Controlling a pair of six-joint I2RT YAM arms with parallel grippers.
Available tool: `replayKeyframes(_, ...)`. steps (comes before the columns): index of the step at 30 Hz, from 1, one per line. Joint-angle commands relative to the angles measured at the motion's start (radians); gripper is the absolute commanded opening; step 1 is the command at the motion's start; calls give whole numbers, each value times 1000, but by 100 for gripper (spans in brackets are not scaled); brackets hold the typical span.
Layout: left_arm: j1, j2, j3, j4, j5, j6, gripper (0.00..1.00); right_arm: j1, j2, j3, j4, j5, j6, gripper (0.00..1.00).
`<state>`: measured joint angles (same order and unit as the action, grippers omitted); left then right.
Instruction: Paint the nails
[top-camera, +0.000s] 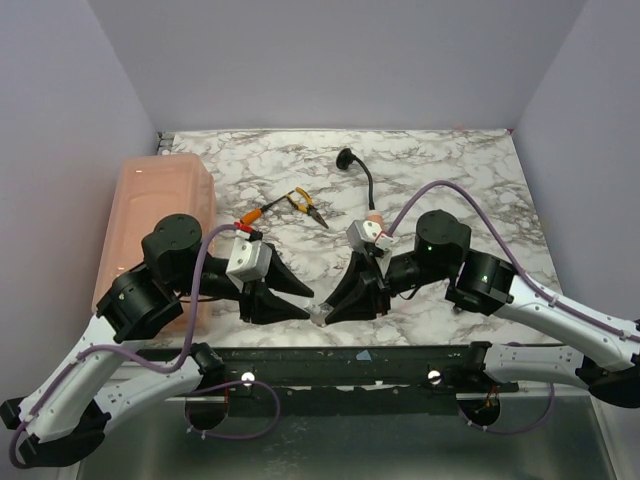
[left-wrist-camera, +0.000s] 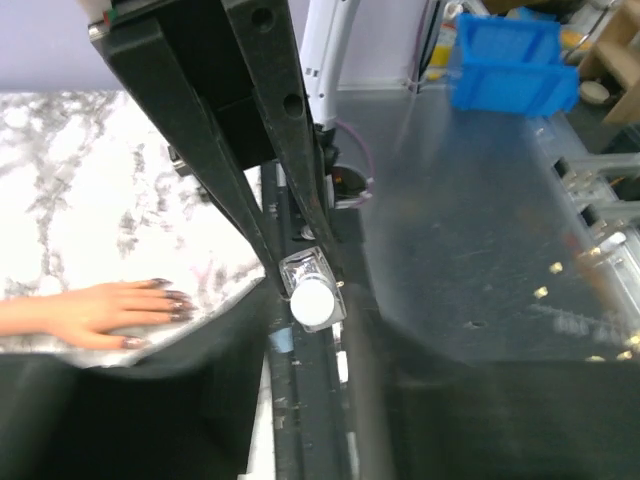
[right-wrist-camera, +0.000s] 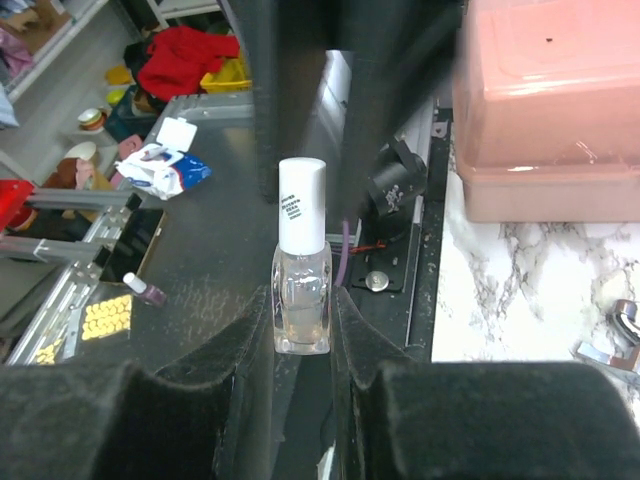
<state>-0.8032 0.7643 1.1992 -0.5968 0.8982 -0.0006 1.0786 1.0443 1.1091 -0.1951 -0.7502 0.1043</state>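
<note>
A clear nail polish bottle (right-wrist-camera: 301, 295) with a white cap (right-wrist-camera: 302, 200) lies roughly level between my right gripper's (right-wrist-camera: 302, 325) pads, which are shut on its glass body. In the top view it hangs between both arms at the table's near edge (top-camera: 318, 312). My left gripper (left-wrist-camera: 306, 305) faces the cap (left-wrist-camera: 310, 302) end-on. Its jaws sit either side of the cap, with a thin gap on each side. The flesh-coloured hand (left-wrist-camera: 85, 315) lies flat on the marble, and its dark nails (left-wrist-camera: 175, 300) point toward the bottle. My right gripper (top-camera: 335, 305) hides the hand in the top view.
A pink lidded bin (top-camera: 160, 215) fills the table's left side. Yellow-handled pliers (top-camera: 305, 207) and an orange-handled tool (top-camera: 255, 213) lie mid-table. A black knob with a cable (top-camera: 350, 160) lies at the back. A metal piece (right-wrist-camera: 612, 335) rests on the marble.
</note>
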Motion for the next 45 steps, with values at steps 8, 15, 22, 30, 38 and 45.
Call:
replayKeyframes(8,-4,-95,3,-25,-98,-95,66,-3,-24,16,-15,-25,-21,1)
replayKeyframes(15,-3,-55,80,-122,-330,-227,69,-2,-44,3,-43,234,-44,0)
replayKeyframes(22,-3,27,161,-223,-491,-317,65,-3,-40,-6,-37,442,-48,0)
replayKeyframes(30,-3,80,173,-218,-495,-357,64,-2,-37,-11,-26,523,-28,0)
replayKeyframes(38,-3,98,165,-227,-473,-380,63,-2,-65,-37,8,578,36,0)
replayKeyframes(45,-3,89,146,-235,-498,-390,63,-3,-72,-57,12,607,74,0)
